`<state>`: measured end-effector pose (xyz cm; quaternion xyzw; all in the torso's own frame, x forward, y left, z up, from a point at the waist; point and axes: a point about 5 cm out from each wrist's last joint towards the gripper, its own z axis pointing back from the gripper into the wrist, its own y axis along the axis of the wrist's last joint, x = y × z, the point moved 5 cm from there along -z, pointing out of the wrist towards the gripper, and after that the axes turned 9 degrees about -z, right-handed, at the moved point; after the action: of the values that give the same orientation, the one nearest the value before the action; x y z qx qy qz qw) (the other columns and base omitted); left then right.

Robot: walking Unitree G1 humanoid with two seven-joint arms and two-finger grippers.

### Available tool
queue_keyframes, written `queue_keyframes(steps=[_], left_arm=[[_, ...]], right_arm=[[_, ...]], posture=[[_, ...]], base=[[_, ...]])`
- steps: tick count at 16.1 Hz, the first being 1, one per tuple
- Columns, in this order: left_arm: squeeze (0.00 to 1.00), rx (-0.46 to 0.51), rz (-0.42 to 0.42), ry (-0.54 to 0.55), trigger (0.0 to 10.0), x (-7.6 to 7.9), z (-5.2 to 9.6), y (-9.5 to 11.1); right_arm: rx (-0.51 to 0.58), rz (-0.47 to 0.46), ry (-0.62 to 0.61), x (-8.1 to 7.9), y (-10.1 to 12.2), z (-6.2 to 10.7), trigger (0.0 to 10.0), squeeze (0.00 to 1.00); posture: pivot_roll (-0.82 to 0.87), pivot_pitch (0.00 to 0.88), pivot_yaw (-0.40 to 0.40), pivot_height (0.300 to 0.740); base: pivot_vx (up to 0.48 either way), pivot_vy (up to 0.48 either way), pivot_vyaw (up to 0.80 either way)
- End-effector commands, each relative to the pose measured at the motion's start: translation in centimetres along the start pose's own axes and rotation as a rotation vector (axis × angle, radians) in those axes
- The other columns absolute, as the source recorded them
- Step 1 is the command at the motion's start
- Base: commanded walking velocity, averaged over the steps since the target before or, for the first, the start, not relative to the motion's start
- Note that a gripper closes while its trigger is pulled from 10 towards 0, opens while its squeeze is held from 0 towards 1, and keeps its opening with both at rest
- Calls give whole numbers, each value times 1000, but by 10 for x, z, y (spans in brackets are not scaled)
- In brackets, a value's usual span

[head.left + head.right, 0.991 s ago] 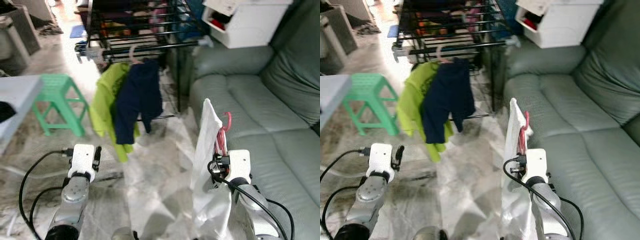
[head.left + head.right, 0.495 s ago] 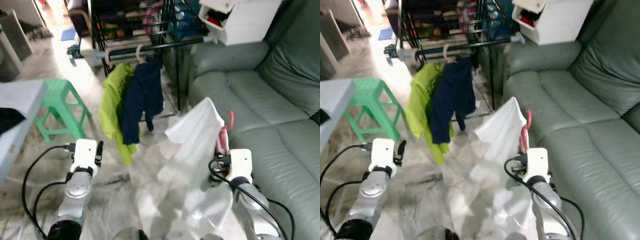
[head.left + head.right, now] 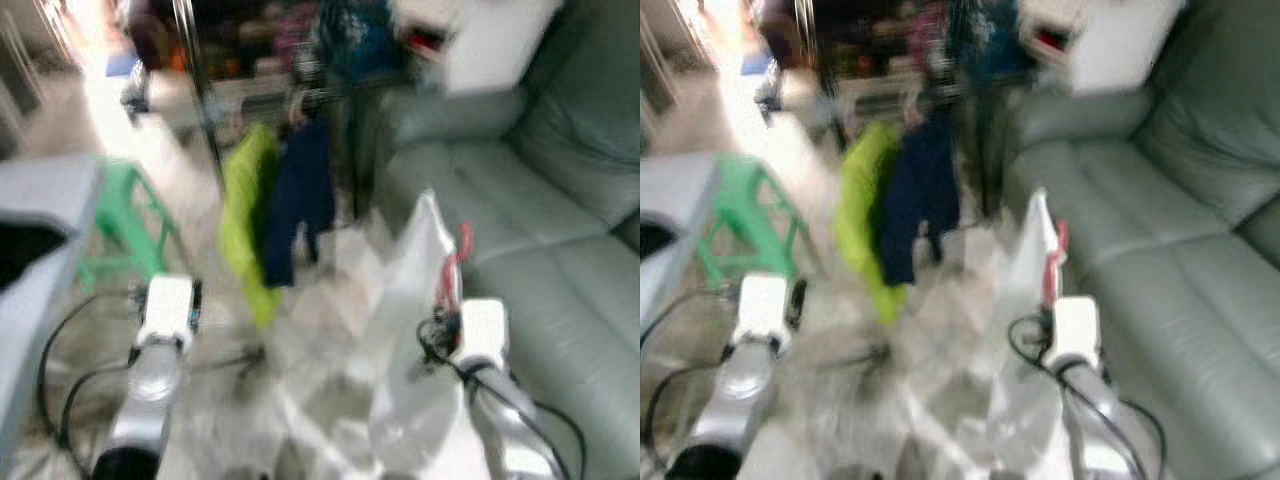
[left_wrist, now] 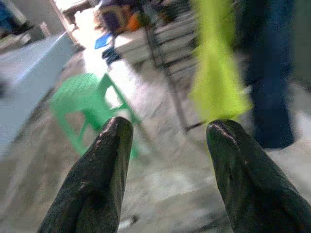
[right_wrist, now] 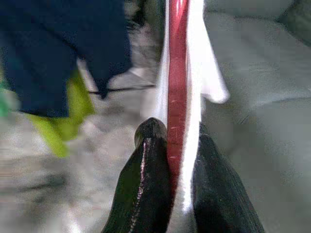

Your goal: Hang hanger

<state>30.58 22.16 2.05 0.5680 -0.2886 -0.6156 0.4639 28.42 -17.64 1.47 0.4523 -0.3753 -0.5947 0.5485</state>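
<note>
Blurred now from camera motion, with the white shirt [image 3: 415,300] hanging straight again on the red hanger [image 5: 177,92] pinched in the right end effector [image 5: 170,145], left end effector [image 4: 167,131] wide and empty, drying rack [image 3: 300,95] ahead.

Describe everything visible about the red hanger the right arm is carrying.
The red hanger looks like glossy plastic, thin and held upright. Its curved hook rises above the right pincer, whose two black fingers are closed on its stem. A white garment drapes over it and hangs down toward the floor in front of the grey-green sofa. The head views are blurred, so finer detail cannot be made out. It is not yet on the drying rack.
</note>
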Motion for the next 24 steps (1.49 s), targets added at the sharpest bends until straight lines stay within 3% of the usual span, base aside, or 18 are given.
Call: queue_keyframes(steps=[1,7,10,14,18,24], left_arm=[[0,21,14,-4,10000,4,2,6],[0,-11,8,32,10000,-1,14,-7],[0,-7,-1,32,10000,1,10,-5],[0,36,-17,-36,10000,10,7,4],[0,86,55,-131,10000,13,15,11],[0,75,72,-168,10000,17,27,0]], right_arm=[[58,12,1,3,15,-1,10000,0],[40,15,68,-10,13,-5,10000,0],[51,8,66,-11,16,-7,10000,0],[107,1,-42,10,22,1,10000,0],[152,17,-163,38,24,25,10000,0],[126,47,-189,47,18,33,10000,0]], posture=[[-2,0,18,740],[45,0,-53,740],[39,0,-57,740],[-12,0,8,740],[-47,0,46,740],[-51,0,34,740]], base=[[0,0,0],[0,0,169],[0,0,194],[0,0,0],[0,0,0],[0,0,0]])
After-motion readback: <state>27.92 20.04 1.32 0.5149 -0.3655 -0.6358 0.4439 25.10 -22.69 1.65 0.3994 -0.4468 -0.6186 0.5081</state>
